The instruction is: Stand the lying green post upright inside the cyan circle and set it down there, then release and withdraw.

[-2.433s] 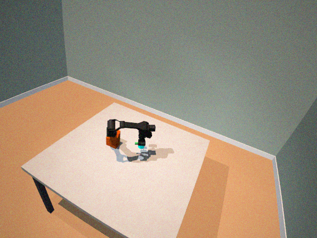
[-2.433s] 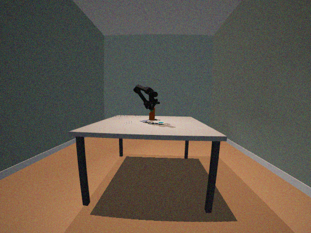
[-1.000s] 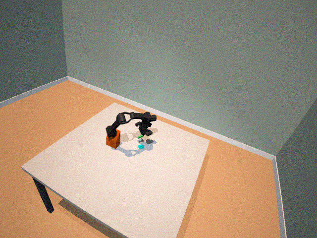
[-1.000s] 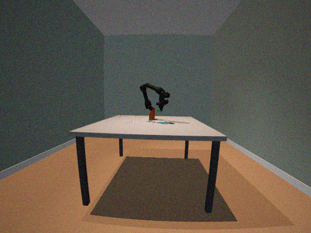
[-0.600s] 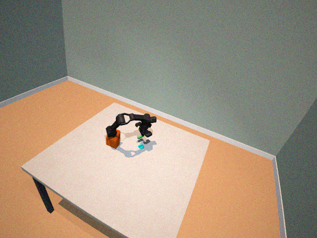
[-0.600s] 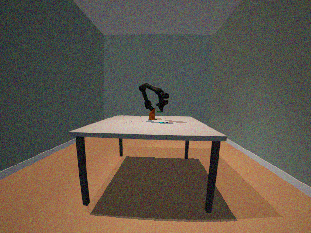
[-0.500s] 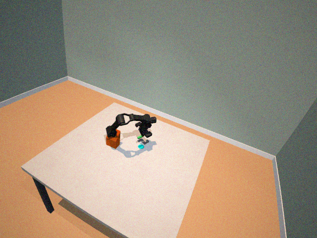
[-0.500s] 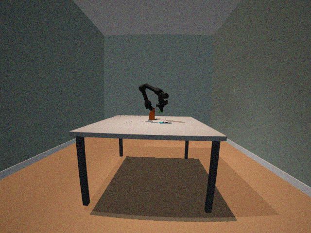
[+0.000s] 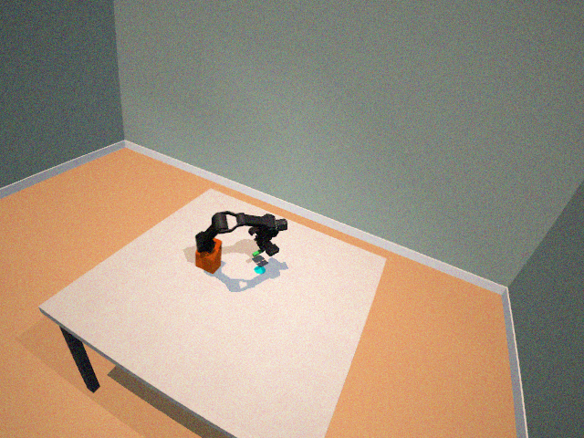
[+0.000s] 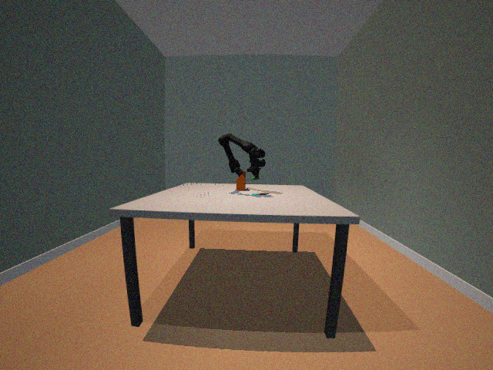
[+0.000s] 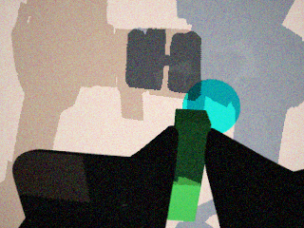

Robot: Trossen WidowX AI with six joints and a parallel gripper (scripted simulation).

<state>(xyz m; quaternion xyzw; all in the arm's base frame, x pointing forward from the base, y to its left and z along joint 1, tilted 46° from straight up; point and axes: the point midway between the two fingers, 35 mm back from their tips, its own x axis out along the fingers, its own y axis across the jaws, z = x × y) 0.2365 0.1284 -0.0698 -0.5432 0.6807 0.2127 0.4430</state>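
Observation:
The green post (image 9: 255, 253) (image 10: 254, 178) (image 11: 186, 199) is held in the air, well above the table. It looks far from upright, closer to level in the top and exterior views. My gripper (image 9: 260, 252) (image 10: 256, 177) (image 11: 190, 135) is shut on the post, with a black finger on each side of it in the wrist view. The cyan circle (image 9: 259, 270) (image 10: 254, 194) (image 11: 221, 119) lies flat on the table below. In the wrist view it shows just beyond the post's far end, a little to the right, partly in shadow. The post's exact tilt is hard to tell.
The pale table (image 9: 198, 339) (image 10: 199, 206) carries the arm's orange base (image 9: 208, 256) (image 10: 240, 182), to the left of the circle in the top and exterior views. Dark and bluish arm shadows fall on the table around the circle.

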